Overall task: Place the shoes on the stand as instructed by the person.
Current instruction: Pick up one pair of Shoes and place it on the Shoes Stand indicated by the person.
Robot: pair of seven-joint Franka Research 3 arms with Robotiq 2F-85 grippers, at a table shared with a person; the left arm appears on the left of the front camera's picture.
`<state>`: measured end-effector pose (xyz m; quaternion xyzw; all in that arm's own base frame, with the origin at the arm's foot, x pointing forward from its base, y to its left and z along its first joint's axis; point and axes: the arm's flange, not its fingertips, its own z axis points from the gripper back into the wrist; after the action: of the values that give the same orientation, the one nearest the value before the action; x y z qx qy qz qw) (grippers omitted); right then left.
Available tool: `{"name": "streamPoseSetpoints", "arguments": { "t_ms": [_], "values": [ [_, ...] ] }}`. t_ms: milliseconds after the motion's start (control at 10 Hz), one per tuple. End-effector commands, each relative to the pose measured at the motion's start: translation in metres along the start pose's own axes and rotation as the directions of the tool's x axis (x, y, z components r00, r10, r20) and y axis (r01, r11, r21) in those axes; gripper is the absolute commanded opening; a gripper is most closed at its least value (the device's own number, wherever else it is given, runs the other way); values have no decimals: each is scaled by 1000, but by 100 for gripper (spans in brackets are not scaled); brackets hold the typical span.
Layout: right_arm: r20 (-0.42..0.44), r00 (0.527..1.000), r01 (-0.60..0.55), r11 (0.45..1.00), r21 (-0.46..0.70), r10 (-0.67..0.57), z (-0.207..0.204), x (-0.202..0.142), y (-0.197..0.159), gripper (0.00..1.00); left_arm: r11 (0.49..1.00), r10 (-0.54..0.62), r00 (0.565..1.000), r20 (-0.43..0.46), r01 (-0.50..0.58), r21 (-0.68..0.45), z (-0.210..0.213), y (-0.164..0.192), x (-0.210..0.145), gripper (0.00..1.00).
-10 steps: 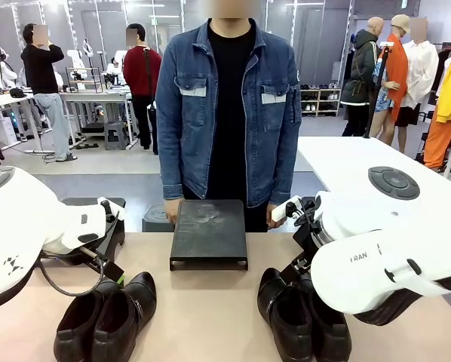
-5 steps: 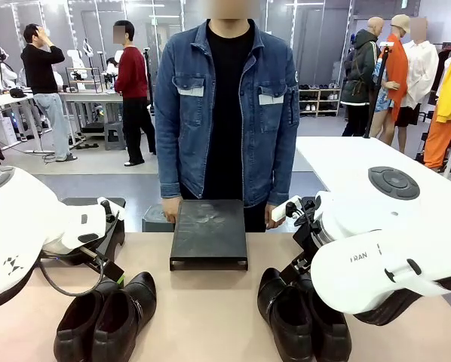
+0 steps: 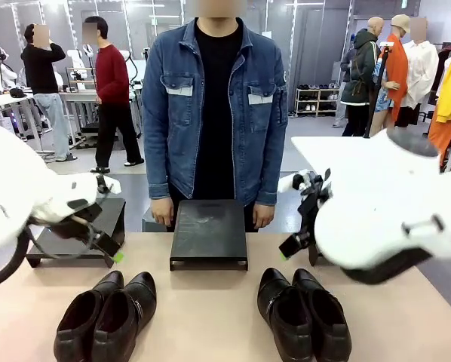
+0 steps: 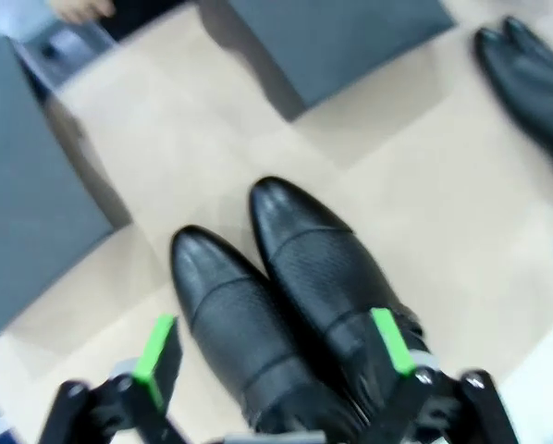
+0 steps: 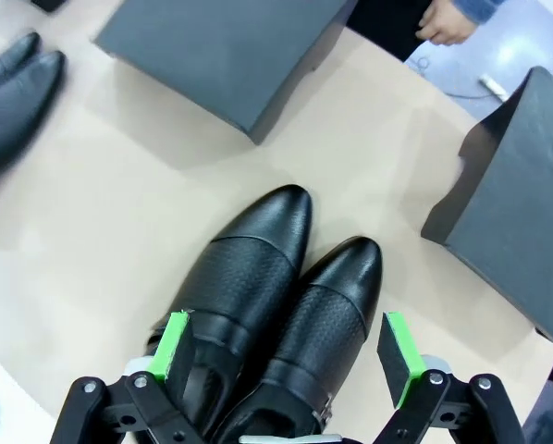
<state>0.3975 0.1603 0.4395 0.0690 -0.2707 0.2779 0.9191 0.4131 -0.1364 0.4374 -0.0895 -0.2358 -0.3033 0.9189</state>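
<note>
- Both arms have risen; left gripper [image 4: 273, 344] and right gripper [image 5: 286, 350] hover wide open over their pairs.
- Untouched, left shoes [image 3: 108, 313] and right shoes [image 3: 305, 315] sit by bench [image 3: 210, 302] near edge; stand [image 3: 209, 230] at far edge.
- I'd wait for a cue from the person [image 3: 214, 113], then straddle one shoe.

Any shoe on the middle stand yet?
No: the left pair and the right pair both sit on the table in front of the middle stand.

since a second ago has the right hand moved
Yes. The right hand has risen: it overlapped the right pair of shoes, and now hangs level with the middle stand front edge.
</note>
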Motion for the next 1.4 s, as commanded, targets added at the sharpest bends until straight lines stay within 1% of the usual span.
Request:
{"name": "streamPoseSetpoints", "arguments": {
  "t_ms": [0,100,200,300,400,500,600,700,800,900,1000,1100,1200,1300],
  "values": [
    [-25,999,51,988,145,-48,28,4,-25,100,986,26,998,-60,-36,-165,38,30,1,100],
    [-52,996,87,974,208,-78,39,4,-34,100,958,53,997,-63,-68,-280,54,39,0,100],
    [-86,989,142,934,328,-121,53,0,-48,100,914,78,995,-68,-98,-393,68,53,-5,100],
    [-95,982,189,888,419,-164,65,-9,-66,100,869,97,993,-67,-117,-481,79,69,-13,100],
    [-103,970,241,820,520,-220,77,-26,-89,100,798,134,990,-52,-139,-586,91,86,-28,100],
    [-96,956,275,734,620,-277,87,-49,-115,100,704,161,986,-41,-144,-696,101,105,-51,100],
    [-103,941,307,690,655,-321,95,-80,-144,100,537,217,975,-54,-165,-827,112,126,-83,100],
    [-85,912,346,639,687,-402,99,-110,-171,100,495,297,955,13,-142,-857,118,145,-112,100],
    [-54,873,367,580,728,-484,104,-140,-193,100,478,358,933,40,-147,-866,124,159,-143,100],
    [-14,829,381,546,746,-559,112,-170,-208,100,456,418,908,17,-194,-868,130,170,-173,100],
    [23,791,390,532,751,-612,123,-200,-218,100,411,541,841,-9,-274,-869,138,191,-209,100],
    [58,767,391,537,747,-639,135,-219,-223,100,404,606,795,20,-286,-869,147,205,-237,100],
    [88,751,391,547,740,-655,147,-232,-224,100,404,644,764,43,-293,-867,156,214,-258,100],
    [109,744,395,566,724,-659,159,-240,-225,100,404,674,737,51,-311,-860,160,218,-272,100]
  ]
}}
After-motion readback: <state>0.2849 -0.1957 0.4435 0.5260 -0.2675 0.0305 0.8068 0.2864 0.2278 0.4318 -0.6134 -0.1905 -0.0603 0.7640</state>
